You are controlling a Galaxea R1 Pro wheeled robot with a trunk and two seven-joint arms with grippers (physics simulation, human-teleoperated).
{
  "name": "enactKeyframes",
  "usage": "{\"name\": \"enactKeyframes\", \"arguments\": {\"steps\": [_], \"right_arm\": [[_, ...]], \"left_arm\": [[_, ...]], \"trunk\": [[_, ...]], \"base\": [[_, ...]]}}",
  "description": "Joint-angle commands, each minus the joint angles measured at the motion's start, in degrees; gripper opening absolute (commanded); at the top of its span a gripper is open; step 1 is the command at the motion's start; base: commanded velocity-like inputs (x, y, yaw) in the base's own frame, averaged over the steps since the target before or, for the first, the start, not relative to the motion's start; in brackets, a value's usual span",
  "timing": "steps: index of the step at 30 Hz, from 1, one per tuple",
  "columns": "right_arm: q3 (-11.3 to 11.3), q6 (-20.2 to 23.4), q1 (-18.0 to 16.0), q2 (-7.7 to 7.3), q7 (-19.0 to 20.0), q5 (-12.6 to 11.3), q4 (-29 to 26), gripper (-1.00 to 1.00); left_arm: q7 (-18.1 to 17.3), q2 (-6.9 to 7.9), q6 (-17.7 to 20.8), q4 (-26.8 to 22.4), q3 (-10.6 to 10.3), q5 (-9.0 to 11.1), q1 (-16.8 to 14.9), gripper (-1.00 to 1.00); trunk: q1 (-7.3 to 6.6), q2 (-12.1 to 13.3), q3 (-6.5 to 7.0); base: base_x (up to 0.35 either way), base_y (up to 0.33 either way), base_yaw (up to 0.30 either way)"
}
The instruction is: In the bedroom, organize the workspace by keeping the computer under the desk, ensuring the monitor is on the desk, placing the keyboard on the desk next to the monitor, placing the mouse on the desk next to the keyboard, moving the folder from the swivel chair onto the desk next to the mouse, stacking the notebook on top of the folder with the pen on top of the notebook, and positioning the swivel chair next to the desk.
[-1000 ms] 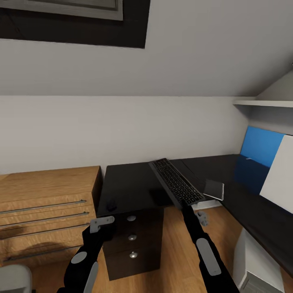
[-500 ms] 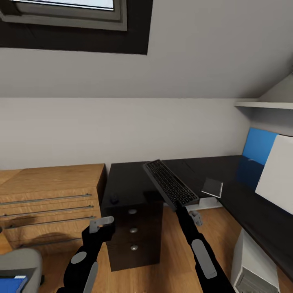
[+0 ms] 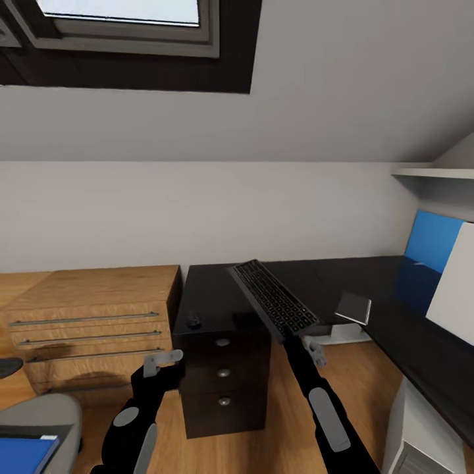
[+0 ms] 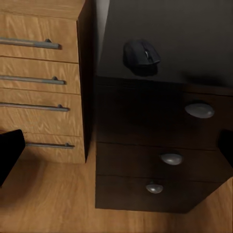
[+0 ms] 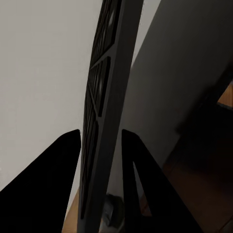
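My right gripper [image 3: 289,337] is shut on one end of the keyboard [image 3: 273,305], which hangs tilted above the front edge of the black desk [image 3: 210,289]. In the right wrist view the keyboard's [image 5: 104,97] thin edge sits between both fingers [image 5: 58,179]. The mouse [image 3: 193,321] lies on the desk over the drawer unit, also in the left wrist view [image 4: 141,53]. Below and in front of it, my left gripper [image 3: 163,363] is open and empty. The notebook [image 3: 353,307] lies further right on the desk. The blue folder [image 3: 23,455] rests on the swivel chair [image 3: 49,413] at lower left.
A light-wood drawer chest [image 3: 92,316] stands left of the desk. The desk's drawer unit has round silver knobs [image 4: 199,110]. A blue wall panel [image 3: 431,240] and a white board [image 3: 454,283] stand at the right. The computer [image 3: 408,428] sits under the desk's right wing.
The whole view has shifted as the camera moved back, bringing the chair seat and blue folder into sight at lower left. The keyboard stays in my right gripper.
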Motion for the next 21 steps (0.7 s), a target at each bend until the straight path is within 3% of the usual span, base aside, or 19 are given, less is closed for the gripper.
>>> {"name": "enactKeyframes", "arguments": {"steps": [1,10,15,18,19,20,21], "right_arm": [[-0.11,0.12,-0.02,0.05,0.31,-0.62,0.08,-1.0],[0.56,-4.93,-0.01,0.05,0.34,-0.77,1.56,-1.0],[2.15,-12.04,0.0,0.05,0.39,-2.09,5.35,-1.0],[5.42,-16.72,-0.01,0.05,0.42,-5.11,7.56,-1.0],[8.29,-19.32,-0.02,0.05,0.42,-7.8,8.37,-1.0],[9.23,-20.08,-0.02,0.05,0.42,-8.82,8.54,-1.0],[12.77,-21.93,-0.01,0.05,0.52,-12.96,8.94,-1.0]], "left_arm": [[0.34,0.01,0.3,-0.05,-0.09,0.06,-0.05,1.0],[0.34,0.01,0.3,-0.05,-0.28,0.14,-0.05,1.0],[0.34,0.01,0.3,-0.05,-0.27,0.15,-0.05,1.0],[0.34,0.01,0.3,-0.05,-0.27,0.19,-0.05,1.0],[0.34,0.01,0.3,-0.05,-0.27,0.19,-0.05,1.0],[0.34,0.01,0.3,-0.05,-0.27,0.18,-0.05,1.0],[0.34,0.01,0.3,-0.05,-0.25,0.18,-0.05,1.0]], "trunk": [[0.0,-0.03,0.01],[0.0,-0.03,0.72],[0.0,-0.03,1.14],[0.0,-0.03,1.39],[0.0,-0.03,1.47],[0.0,-0.03,1.55],[0.0,-0.03,1.59]], "base": [[0.0,0.0,0.159],[0.0,0.0,0.133],[0.0,0.0,0.106],[0.0,0.0,0.087],[0.0,0.0,0.08],[0.0,0.0,0.074],[0.0,0.0,0.033]]}}
